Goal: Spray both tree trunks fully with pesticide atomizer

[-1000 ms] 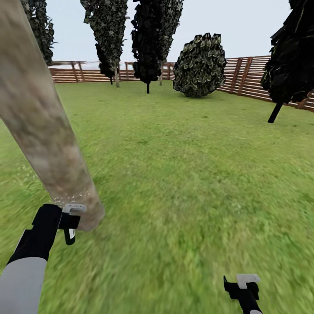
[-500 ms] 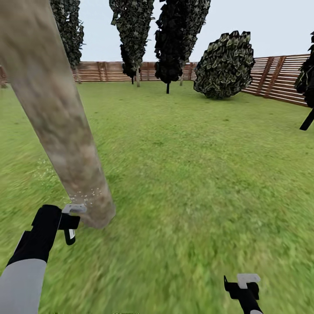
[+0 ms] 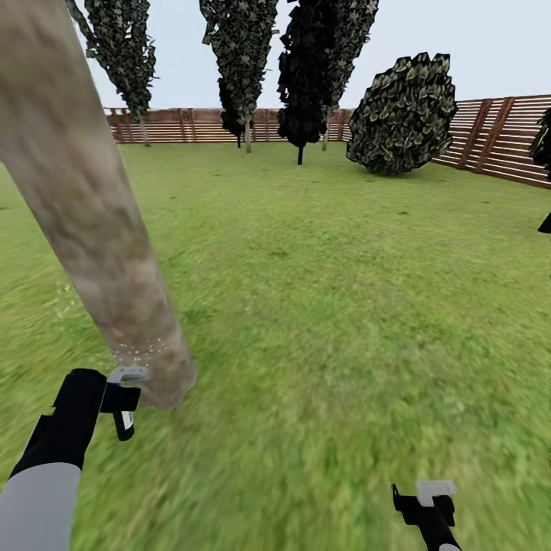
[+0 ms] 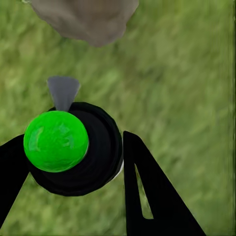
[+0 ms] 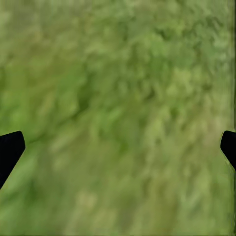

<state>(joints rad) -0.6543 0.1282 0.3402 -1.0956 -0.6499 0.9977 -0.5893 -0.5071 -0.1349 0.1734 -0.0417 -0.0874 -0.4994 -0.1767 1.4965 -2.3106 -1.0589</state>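
Note:
A thick pale beige-grey tree trunk (image 3: 92, 222) leans across the left of the head view, its base meeting the grass just ahead of my left gripper (image 3: 122, 402). That gripper is shut on the pesticide atomizer (image 4: 73, 152), a black round body with a bright green cap. Its grey nozzle (image 4: 63, 91) points at the trunk's base (image 4: 83, 17). Fine white pesticide specks (image 3: 138, 350) dot the lower trunk, and a few more lie on the grass to its left. My right gripper (image 3: 428, 497) hangs open over bare grass at the bottom right, with nothing between its fingers.
Open lawn stretches ahead and to the right. Tall dark-leaved trees (image 3: 241, 46) and a round bush (image 3: 402, 115) stand far back before the brown slat fence (image 3: 490, 130). Another dark crown edges in at the far right.
The whole view has swung left, so the far trees and fence sit further right in the picture. My left gripper with the atomizer sits slightly lower. The right gripper holds still.

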